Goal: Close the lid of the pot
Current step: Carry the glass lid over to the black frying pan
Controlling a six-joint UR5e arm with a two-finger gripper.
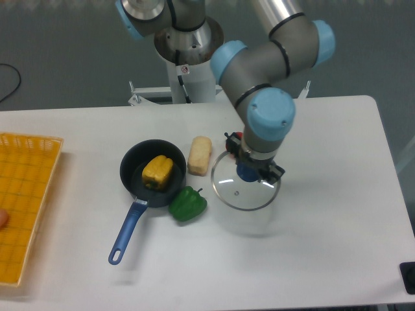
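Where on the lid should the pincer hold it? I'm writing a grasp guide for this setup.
On the blue knob at the centre of the lid, coming from above. The glass disc is flat and thin-rimmed, so the raised knob is the only part two fingers can close on. The pincer appears to grip it there now, from above, with the lid seemingly lifted off the table.
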